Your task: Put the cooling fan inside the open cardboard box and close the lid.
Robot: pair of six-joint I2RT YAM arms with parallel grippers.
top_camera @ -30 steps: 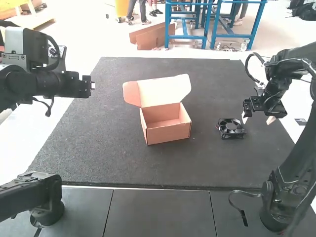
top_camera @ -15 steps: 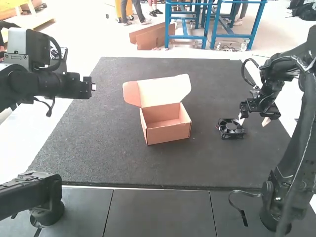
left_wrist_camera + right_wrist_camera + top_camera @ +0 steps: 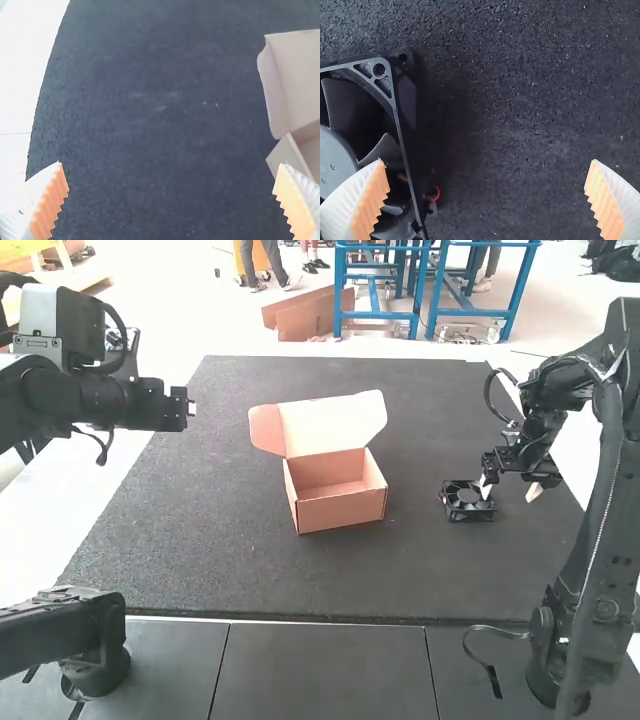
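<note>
- The big black rough mat (image 3: pixel 200 520) covers the worktop, and everything sits on it.
- The brown cardboard box (image 3: pixel 335 495) stands near the middle of the mat. Its lid stands up at the back, so the top is open.
- The small black square cooling fan (image 3: pixel 468 500) lies flat on the mat, near the box on its right side but not touching it. It is not in the box yet.
- The fan's round blade side points up. It is square, so we see no long side. Its edges sit a bit slanted to the mat's edge.
- The right tool (image 3: pixel 510 485) hangs low over the fan's far-right edge, with its white ribbed fingers spread wide and holding nothing. One finger is above the blades and the other is above bare mat.
- We think this step is the grab. To do it well, we would slide the tool over until the hard frame sits between both fingers. Then we would go straight down and squeeze gently on the frame, not on the thin blades.
- The left tool (image 3: pixel 185 408) is up above the left side of the mat, well apart from the box. It is spread wide too, and empty.
</note>
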